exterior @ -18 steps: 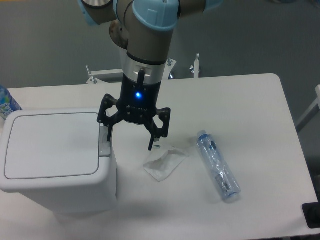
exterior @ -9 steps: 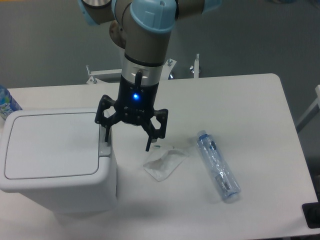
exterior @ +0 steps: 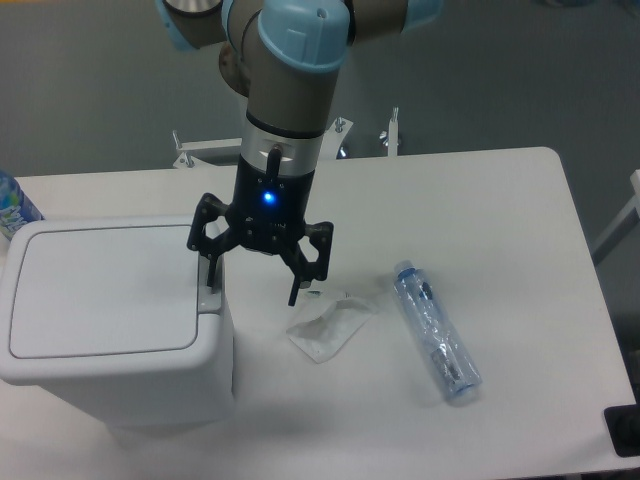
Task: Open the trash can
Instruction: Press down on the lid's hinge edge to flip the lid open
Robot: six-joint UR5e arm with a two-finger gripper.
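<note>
At centre frame my end effector (exterior: 252, 287) hangs spread wide. One finger (exterior: 211, 275) sits at the trash can (exterior: 110, 310) tab; its lid lies flat.

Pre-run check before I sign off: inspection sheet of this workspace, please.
Surface: white rectangular table, no spills seen.
Job's things: large boxy white plastic trash can at left, flat lid shut; grey push-button tab on its right edge.
Clutter: clear plastic bottle lying on its side; crumpled clear plastic wrapper; blue-labelled bottle at far left edge.
Grippers: black two-finger gripper open, one finger over the tab, contact unclear.
Cables: nothing seen.
Surroundings: grey floor; white metal frame behind table.
</note>
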